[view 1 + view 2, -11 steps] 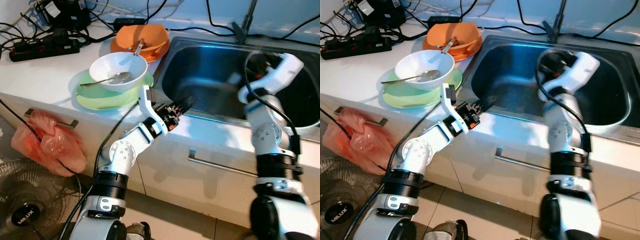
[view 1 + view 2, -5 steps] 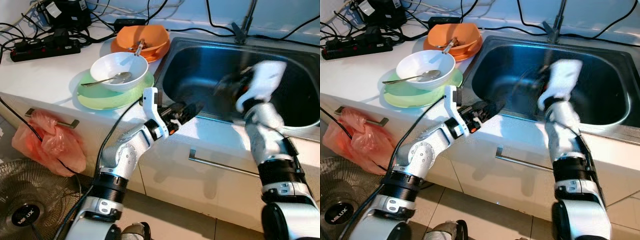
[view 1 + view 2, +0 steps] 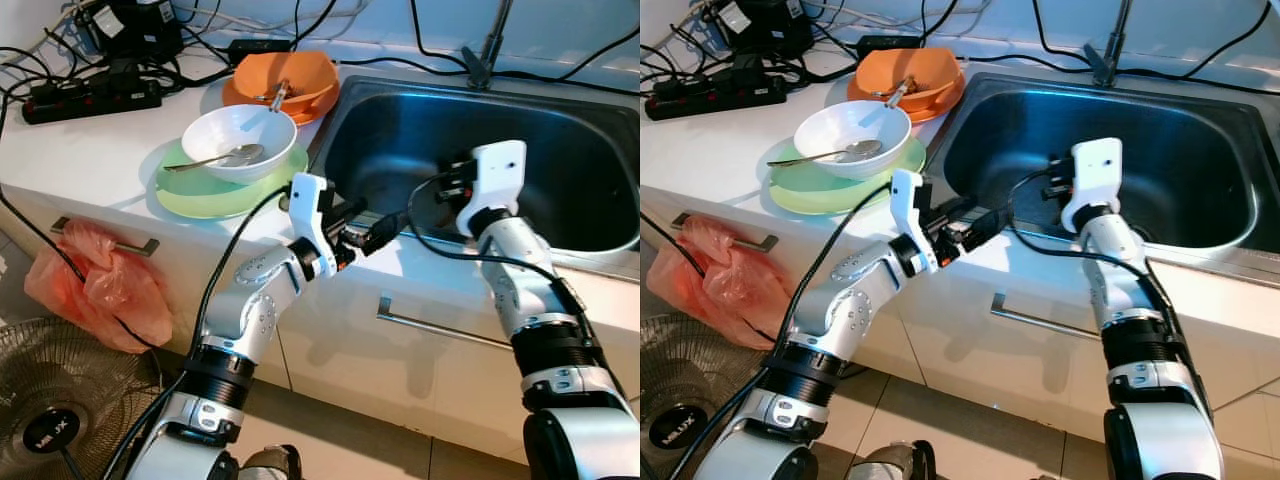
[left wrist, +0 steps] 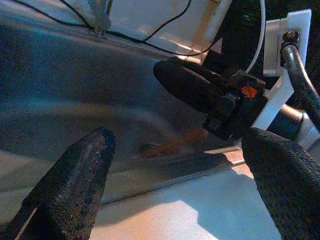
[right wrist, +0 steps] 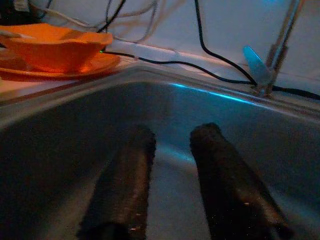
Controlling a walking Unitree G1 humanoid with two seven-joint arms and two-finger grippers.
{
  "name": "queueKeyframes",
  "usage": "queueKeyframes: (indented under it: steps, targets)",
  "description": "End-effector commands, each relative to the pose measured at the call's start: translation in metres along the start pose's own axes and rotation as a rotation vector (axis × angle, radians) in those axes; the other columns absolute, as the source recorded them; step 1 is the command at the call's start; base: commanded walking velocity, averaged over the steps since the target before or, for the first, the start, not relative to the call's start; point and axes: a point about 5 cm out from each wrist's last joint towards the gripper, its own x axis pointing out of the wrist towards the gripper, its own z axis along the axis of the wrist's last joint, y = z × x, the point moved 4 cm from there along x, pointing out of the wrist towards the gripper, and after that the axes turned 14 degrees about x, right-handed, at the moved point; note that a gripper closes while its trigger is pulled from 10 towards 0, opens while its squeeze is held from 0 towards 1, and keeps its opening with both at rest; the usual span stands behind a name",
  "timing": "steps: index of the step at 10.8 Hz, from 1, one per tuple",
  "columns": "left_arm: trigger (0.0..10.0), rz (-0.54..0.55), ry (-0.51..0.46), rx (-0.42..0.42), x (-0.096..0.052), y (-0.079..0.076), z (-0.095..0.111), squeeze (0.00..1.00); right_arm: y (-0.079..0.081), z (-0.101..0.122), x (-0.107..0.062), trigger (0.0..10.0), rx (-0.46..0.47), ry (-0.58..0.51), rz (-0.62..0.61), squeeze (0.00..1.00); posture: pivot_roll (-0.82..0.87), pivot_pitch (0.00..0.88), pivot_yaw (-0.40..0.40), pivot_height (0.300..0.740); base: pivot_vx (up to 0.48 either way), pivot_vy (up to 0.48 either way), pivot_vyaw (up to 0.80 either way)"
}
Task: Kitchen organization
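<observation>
Sink: steel basin set into the right part of the white surface, holding no dishes.
Left gripper: jaws spread wide and holding nothing, over the sink's front rim.
Right gripper: held above the basin, jaws slightly parted with nothing between them.
White bowl: with a spoon, on a green plate beside the sink's left edge.
Orange bowl: behind them, toward the back edge.
</observation>
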Motion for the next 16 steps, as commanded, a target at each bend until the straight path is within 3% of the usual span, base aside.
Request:
queueKeyframes:
  steps: [1,3,6,7,8,9,10,11,12,13,14,15,16]
  targets:
    - [10.0,0.004,-0.006,0.061,0.000,0.000,0.002,1.00,0.000,-0.004,-0.001,10.0,-0.002,0.009,0.007,1.00,0.04,0.065,0.087,0.740,0.000,0.000,0.00]
    - [10.0,0.028,-0.021,0.095,0.001,0.003,0.005,1.00,0.000,0.000,0.000,10.0,0.001,-0.002,0.007,1.00,0.04,0.066,0.083,0.740,0.000,0.000,0.00]
    - [10.0,0.127,-0.055,0.389,-0.003,0.012,0.020,1.00,0.001,0.018,0.003,10.0,0.046,-0.073,-0.003,1.00,0.04,0.064,0.085,0.740,0.000,0.000,0.00]
    - [10.0,0.204,-0.095,0.491,-0.009,0.023,0.033,1.00,0.005,0.030,0.005,10.0,0.135,-0.120,0.011,1.00,0.05,0.064,0.085,0.740,0.000,0.000,0.00]
    - [10.0,0.273,-0.137,0.559,-0.016,0.031,0.046,1.00,0.007,0.038,0.005,10.0,0.193,-0.146,0.018,1.00,0.05,0.063,0.085,0.740,0.000,0.000,0.00]
    - [10.0,0.292,-0.148,0.577,-0.018,0.033,0.049,1.00,0.007,0.040,0.005,10.0,0.208,-0.151,0.018,1.00,0.05,0.063,0.085,0.740,0.000,0.000,0.00]
    - [10.0,0.393,-0.169,0.658,-0.030,0.045,0.059,1.00,0.014,0.042,0.004,10.0,0.299,-0.134,0.055,1.00,0.05,0.062,0.082,0.740,0.000,0.000,0.00]
    - [10.0,0.502,-0.178,0.737,-0.046,0.058,0.066,1.00,0.041,0.043,-0.005,10.0,0.412,-0.084,0.242,1.00,0.06,0.064,0.079,0.740,0.000,0.000,0.00]
    - [10.0,0.567,-0.180,0.777,-0.057,0.066,0.069,1.00,0.058,0.039,-0.017,10.0,0.403,-0.037,0.367,1.00,0.06,0.066,0.077,0.740,0.000,0.000,0.00]
    - [10.0,0.640,-0.175,0.822,-0.063,0.069,0.071,1.00,0.064,0.032,-0.029,10.0,0.376,0.014,0.434,1.00,0.06,0.067,0.076,0.740,0.000,0.000,0.00]
    - [10.0,0.682,-0.161,0.837,-0.074,0.078,0.074,1.00,0.065,0.029,-0.038,10.0,0.364,0.048,0.479,0.90,0.06,0.068,0.075,0.740,0.000,0.000,0.00]
    - [10.0,0.696,-0.147,0.844,-0.082,0.083,0.076,1.00,0.065,0.030,-0.048,10.0,0.346,0.079,0.523,0.00,0.06,0.068,0.075,0.740,0.000,0.000,0.00]
    - [10.0,0.704,-0.166,0.858,-0.089,0.080,0.082,1.00,0.065,0.037,-0.055,10.0,0.350,0.085,0.553,0.00,0.07,0.069,0.075,0.740,0.000,0.000,0.00]
